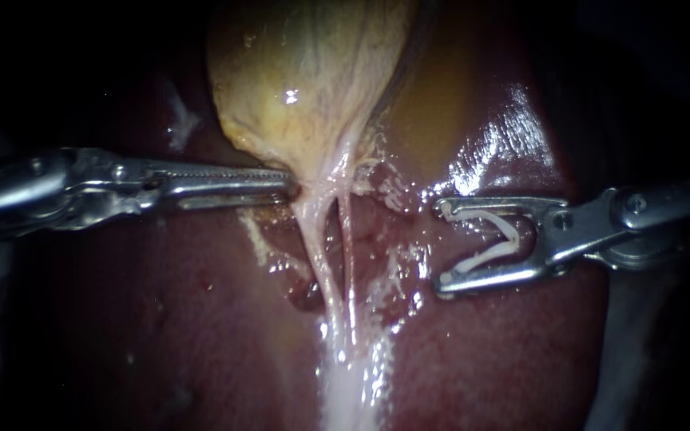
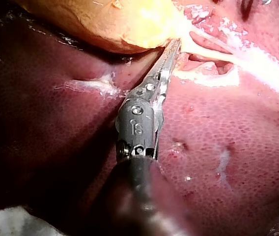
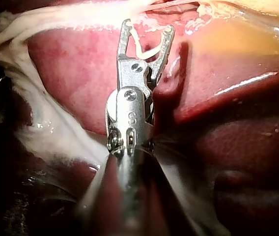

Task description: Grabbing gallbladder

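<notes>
The yellowish gallbladder (image 1: 305, 72) hangs at the top centre and narrows to a pale neck. My left instrument (image 1: 291, 189) comes in level from the left, its long toothed jaws lying together with their tips pinching the gallbladder's neck. In the left wrist view the jaw tips (image 2: 175, 44) are at the gallbladder's (image 2: 120, 24) lower edge. My right instrument (image 1: 441, 246) stands to the right of the neck, apart from it, jaws spread wide around a white V-shaped clip (image 1: 505, 239). The right wrist view shows the clip (image 3: 142, 46) seated between those jaws (image 3: 148, 25).
Two thin pale tubes (image 1: 317, 247) (image 1: 347, 255) run down from the neck into a white strand (image 1: 345, 383). Dark red liver (image 1: 161, 319) lies under everything, wet and shiny near the right instrument. A liver fold (image 3: 171, 83) rises beside the right instrument.
</notes>
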You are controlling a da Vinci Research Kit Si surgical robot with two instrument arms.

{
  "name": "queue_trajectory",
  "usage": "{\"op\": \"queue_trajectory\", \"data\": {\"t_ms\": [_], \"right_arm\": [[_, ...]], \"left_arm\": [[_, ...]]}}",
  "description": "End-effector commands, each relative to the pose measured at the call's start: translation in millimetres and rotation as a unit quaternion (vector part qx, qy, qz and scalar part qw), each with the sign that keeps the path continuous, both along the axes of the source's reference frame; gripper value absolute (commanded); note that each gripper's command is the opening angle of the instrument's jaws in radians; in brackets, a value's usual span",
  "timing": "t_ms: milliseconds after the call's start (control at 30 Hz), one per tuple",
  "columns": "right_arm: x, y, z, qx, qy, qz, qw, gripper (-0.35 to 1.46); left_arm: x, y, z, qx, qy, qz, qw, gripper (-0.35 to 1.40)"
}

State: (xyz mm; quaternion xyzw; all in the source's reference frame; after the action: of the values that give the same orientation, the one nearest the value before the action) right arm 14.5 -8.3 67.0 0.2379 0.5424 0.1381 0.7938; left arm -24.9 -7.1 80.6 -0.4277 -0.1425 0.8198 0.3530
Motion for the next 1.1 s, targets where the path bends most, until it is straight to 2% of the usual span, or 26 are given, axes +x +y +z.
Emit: {"op": "queue_trajectory", "data": {"t_ms": [33,400,633,867,1100], "right_arm": [[0.0,0.0,0.0,0.0,0.0,0.0,1.0,0.49],[0.0,0.0,-0.1,0.0,0.0,0.0,1.0,0.49],[0.0,0.0,-0.1,0.0,0.0,0.0,1.0,0.49],[0.0,0.1,-0.1,0.0,0.0,0.0,1.0,0.49],[-0.1,0.1,-0.1,0.0,0.0,0.0,1.0,0.49]], "left_arm": [[0.0,-0.1,-0.1,0.004,0.0,0.001,1.0,-0.35],[-0.2,-0.4,-1.1,0.01,-0.001,0.002,0.9999,-0.35],[0.5,-0.5,-2.4,0.015,-0.002,0.001,0.9999,-0.35],[1.7,-0.2,-4.4,0.02,-0.005,0.004,0.9998,-0.35],[1.9,0.2,-7.2,0.023,-0.014,-0.002,0.9996,-0.35]]}}
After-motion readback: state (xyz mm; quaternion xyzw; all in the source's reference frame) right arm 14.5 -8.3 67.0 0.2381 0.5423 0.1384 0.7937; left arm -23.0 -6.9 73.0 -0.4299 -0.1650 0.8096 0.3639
